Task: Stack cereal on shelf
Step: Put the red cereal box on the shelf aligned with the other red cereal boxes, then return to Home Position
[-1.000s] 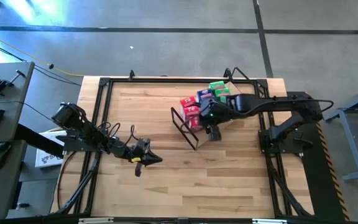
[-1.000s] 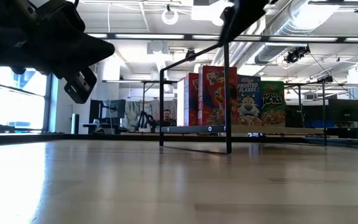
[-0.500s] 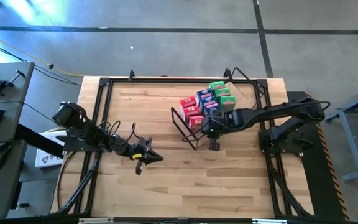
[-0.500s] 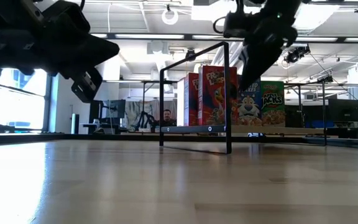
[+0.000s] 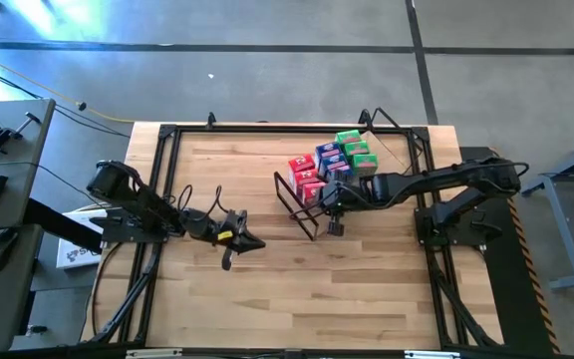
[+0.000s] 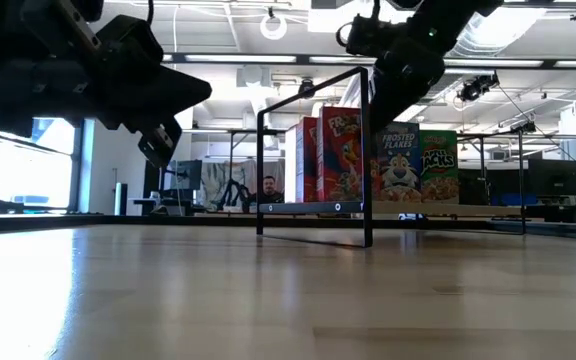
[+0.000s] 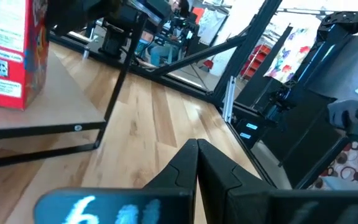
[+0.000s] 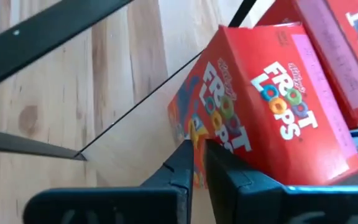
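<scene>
Several small cereal boxes point(image 5: 332, 165) in red, blue and green stand in rows at the table's far right, on and behind the slanted plywood shelf point(image 8: 129, 143) with its black wire frame point(image 5: 295, 204). My right gripper point(image 8: 199, 149) is shut and slants down at the nearest red Froot Loops box point(image 8: 272, 106), which stands on the board. It hangs beside the frame's upright post in the low view point(image 6: 380, 112). My left gripper point(image 5: 255, 245) is shut and holds nothing. It hovers level over the table's left half point(image 7: 197, 146). My right gripper's shut fingertips point(image 8: 185, 155) meet the red box at the lower corner of its printed front point(image 8: 194, 132). They come slanting down from the table's right side. The box stays on the shelf board, upright. Whether any cardboard sits between the tips, I cannot tell.
The shelf's wire frame point(image 6: 313, 207) stands between my right gripper and the open tabletop point(image 5: 267, 299). A second red box point(image 7: 5, 56) shows in the left wrist view. A black rail frame point(image 5: 162, 199) runs around the table. A person sits far behind the table point(image 6: 268, 187).
My right gripper has come down toward the shelf, tipping less steeply, and now stands at the front red box. My left gripper has swung a little toward the table's far and right edges, staying shut and level.
</scene>
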Robot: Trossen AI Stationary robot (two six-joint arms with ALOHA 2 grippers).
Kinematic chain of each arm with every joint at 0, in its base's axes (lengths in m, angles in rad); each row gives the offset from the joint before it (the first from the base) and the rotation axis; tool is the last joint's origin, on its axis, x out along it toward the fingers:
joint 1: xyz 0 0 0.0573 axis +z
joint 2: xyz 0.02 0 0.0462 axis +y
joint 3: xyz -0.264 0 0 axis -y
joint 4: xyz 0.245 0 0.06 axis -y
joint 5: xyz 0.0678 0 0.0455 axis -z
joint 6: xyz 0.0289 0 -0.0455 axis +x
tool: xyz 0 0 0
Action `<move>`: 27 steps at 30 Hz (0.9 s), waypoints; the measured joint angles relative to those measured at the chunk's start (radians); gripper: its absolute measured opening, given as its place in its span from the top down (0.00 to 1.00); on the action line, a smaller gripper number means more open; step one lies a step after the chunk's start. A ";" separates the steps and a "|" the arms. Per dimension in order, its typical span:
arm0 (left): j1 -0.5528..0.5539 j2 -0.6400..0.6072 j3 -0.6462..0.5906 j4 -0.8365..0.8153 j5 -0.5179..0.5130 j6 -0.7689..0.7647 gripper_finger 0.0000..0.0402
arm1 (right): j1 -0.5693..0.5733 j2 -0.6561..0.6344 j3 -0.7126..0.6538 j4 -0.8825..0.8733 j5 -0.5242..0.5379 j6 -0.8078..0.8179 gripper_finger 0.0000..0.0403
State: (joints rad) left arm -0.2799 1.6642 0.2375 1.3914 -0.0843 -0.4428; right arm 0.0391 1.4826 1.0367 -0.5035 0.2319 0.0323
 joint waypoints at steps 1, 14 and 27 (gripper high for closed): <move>0.010 0.000 0.000 0.003 0.011 0.005 1.00 | 0.000 0.000 0.000 0.005 0.001 -0.009 0.94; 0.187 -0.103 -0.100 0.062 0.185 0.029 1.00 | 0.154 -0.354 -0.370 0.349 -0.053 0.000 1.00; 0.435 -0.397 -0.166 -0.296 0.341 0.091 1.00 | 0.194 -0.976 -0.718 0.478 -0.015 -0.063 1.00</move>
State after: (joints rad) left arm 0.1552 1.2668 0.0711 1.0957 0.2571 -0.3513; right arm 0.2331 0.5067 0.3186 -0.0257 0.2169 -0.0309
